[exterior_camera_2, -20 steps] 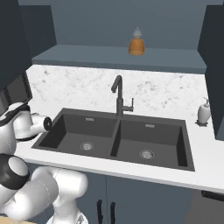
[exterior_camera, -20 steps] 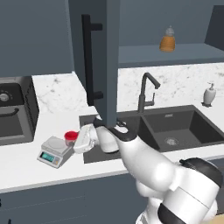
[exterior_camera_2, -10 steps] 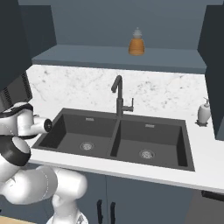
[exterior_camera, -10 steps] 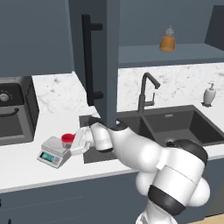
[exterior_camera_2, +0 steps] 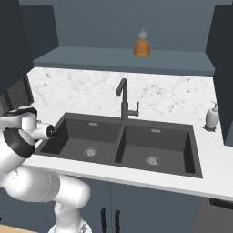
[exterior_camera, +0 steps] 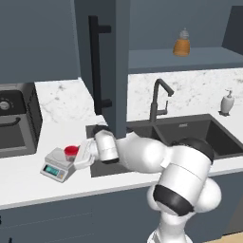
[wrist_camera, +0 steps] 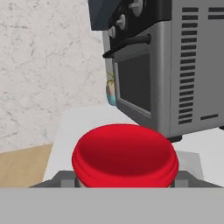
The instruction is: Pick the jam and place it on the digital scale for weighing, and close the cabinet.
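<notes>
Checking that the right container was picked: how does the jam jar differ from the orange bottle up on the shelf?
The jam jar is squat with a wide red lid; the orange bottle is taller, narrowing to a pale cap. The jam jar is held in the gripper, beside the digital scale on the counter; the orange bottle stands alone on the cabinet shelf. Both are upright and capped.
</notes>
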